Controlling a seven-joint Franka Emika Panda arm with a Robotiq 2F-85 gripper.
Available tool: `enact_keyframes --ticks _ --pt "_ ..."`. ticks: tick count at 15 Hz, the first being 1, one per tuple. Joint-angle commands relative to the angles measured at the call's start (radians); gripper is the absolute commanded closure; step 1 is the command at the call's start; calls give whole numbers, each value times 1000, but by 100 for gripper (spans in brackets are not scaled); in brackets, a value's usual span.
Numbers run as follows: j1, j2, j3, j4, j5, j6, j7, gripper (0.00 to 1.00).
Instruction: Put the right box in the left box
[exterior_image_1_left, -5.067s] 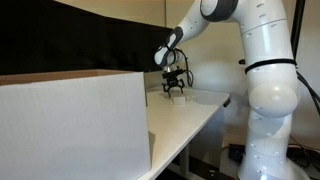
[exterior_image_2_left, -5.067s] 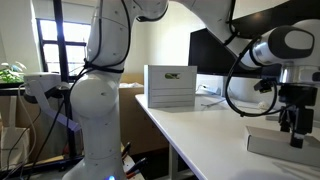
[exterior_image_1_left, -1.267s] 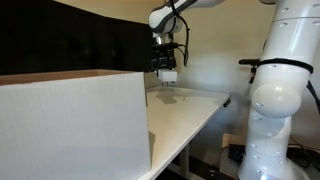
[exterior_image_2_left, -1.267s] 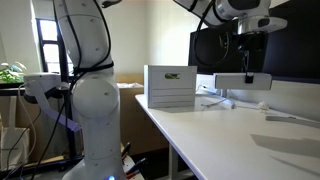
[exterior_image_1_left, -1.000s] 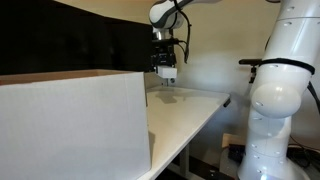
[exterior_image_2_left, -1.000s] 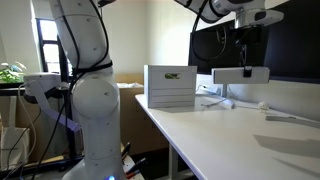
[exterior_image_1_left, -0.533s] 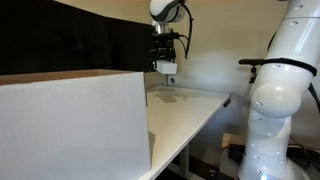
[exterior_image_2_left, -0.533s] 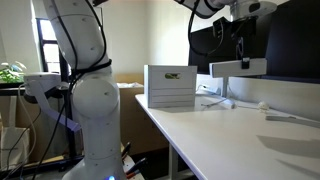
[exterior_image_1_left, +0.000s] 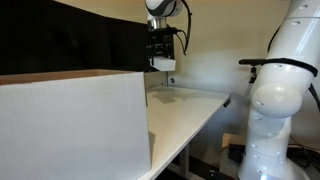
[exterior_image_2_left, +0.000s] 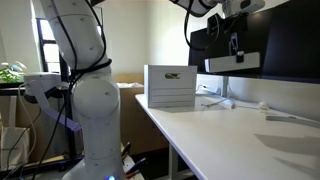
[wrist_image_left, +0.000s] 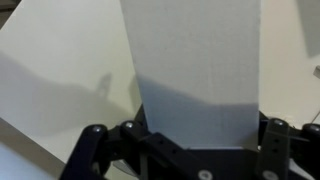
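Robotiq gripper (exterior_image_1_left: 163, 54), black and pointed straight down, is seen closed on the small white rectangular box (exterior_image_1_left: 165, 65), which is held well above the white tabletop (exterior_image_1_left: 195, 105) and touches nothing else. In the wrist view the box fills the space between the two dark fingers (wrist_image_left: 95, 145) and is gripped across its short side. Its long axis runs level and at right angles to the closing direction, as both exterior views show.

From the held box, the large carton with white sides and brown cardboard top edges (exterior_image_1_left: 70, 125) lies well apart, toward the camera and lower left in that exterior view. The underside of the box is judged to hang higher than the carton's rim, so a clear level path over the near wall appears to be available. The coming move is judged to turn on this offset: a sideways carry along the table is called for until the box is over the opening, and only then a descent. Whether the carton's interior is free cannot be told, since only its outer wall is shown.
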Motion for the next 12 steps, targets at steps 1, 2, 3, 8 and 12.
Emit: enact_keyframes --ticks 1,2,3,8,12 --pt "17 -7 18 37 -43 -75 -33 38" --pt "21 -7 20 45 -46 -94 -45 38" --pt "27 -8 22 54 -49 -113 -58 38" --pt "51 -10 25 99 -41 -197 -142 38" --pt "63 -32 30 99 -45 -252 -206 38"
